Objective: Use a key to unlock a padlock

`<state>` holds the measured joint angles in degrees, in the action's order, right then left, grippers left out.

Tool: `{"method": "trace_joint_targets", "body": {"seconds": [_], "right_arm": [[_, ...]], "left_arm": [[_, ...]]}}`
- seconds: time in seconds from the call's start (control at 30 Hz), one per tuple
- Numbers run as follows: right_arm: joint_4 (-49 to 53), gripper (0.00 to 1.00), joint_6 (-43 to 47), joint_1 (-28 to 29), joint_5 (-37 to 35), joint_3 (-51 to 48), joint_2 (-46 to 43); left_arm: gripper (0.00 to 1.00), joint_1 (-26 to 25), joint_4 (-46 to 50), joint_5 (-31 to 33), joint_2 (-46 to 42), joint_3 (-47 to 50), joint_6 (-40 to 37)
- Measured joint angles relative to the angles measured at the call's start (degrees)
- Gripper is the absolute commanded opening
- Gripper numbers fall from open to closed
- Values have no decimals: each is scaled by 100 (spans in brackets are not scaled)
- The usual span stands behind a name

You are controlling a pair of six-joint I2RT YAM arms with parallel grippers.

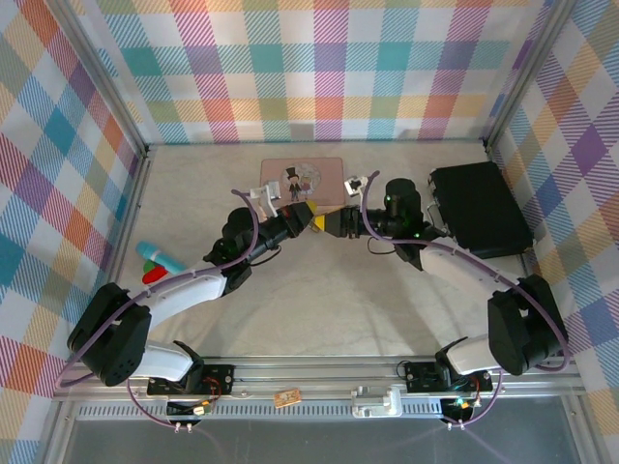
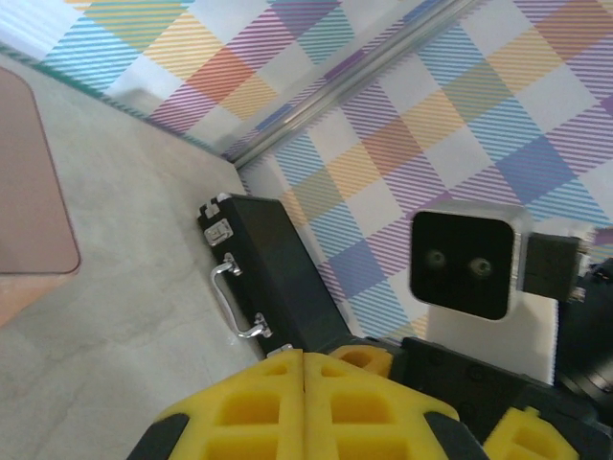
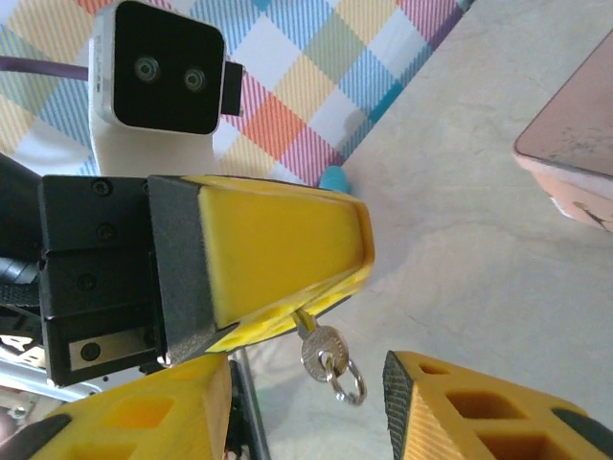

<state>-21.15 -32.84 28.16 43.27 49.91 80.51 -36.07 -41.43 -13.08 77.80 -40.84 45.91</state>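
Observation:
My left gripper (image 1: 308, 217) is shut, its yellow pads (image 2: 305, 359) pressed together along one thin seam. In the right wrist view the small grey key (image 3: 321, 351) with its ring (image 3: 349, 379) sticks out of that seam under the left fingers (image 3: 278, 240). Nothing shows of the padlock. My right gripper (image 3: 305, 383) is open, one finger on each side of the key, touching neither key nor ring. From above, the two grippers meet tip to tip in front of the pink tin (image 1: 302, 180).
A black case (image 1: 479, 208) with a metal handle (image 2: 233, 302) lies at the back right. Blue, green and red toys (image 1: 160, 263) lie at the left. Plaid walls close the table on three sides.

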Motion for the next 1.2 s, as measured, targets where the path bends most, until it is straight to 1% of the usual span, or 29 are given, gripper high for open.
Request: {"method": "trace_joint_targets", "body": {"seconds": [0.07,0.2,0.27,0.33,0.53,0.63,0.67,0.7,0.73,0.77,0.8,0.83,1.03,1.1,1.2], "right_arm": [[-208,43,-144,0,81,-11,70],[-704,31,-527,0,286,-42,234],[-890,28,-708,0,378,-48,323],[-1099,23,-863,0,442,-74,396],[-1696,11,-1296,0,505,-262,466],[-1965,0,-1488,0,501,-319,498],[-2050,0,-1528,0,494,-343,507],[-2098,0,-1561,0,487,-354,514],[-2144,0,-1567,0,481,-361,518],[-2146,0,-1556,0,455,-363,518],[-2114,0,-1484,0,424,-365,518],[-2033,0,-1403,0,391,-363,518],[-717,0,-361,0,-4,-363,251],[-299,0,-20,0,-153,-352,66],[42,0,365,0,-365,-334,-125]], "left_arm": [[0,0,-96,-24,-33,22,-57],[0,0,-232,-61,-52,31,-79],[0,0,-262,-59,-52,37,-79],[0,0,-337,-61,-52,66,-76],[0,0,-487,-37,-52,120,-76],[0,-7,-553,-11,-52,129,-68],[2,-4,-566,-15,-52,129,-55],[18,-4,-568,-11,-52,129,-48],[38,-4,-570,-2,-52,129,-35],[66,-4,-570,9,-52,131,-20],[91,-4,-568,31,-57,136,-4],[100,-4,-560,72,-70,140,31],[99,173,81,201,-476,164,278],[94,245,332,201,-603,157,354],[91,280,612,151,-640,138,527]]}}
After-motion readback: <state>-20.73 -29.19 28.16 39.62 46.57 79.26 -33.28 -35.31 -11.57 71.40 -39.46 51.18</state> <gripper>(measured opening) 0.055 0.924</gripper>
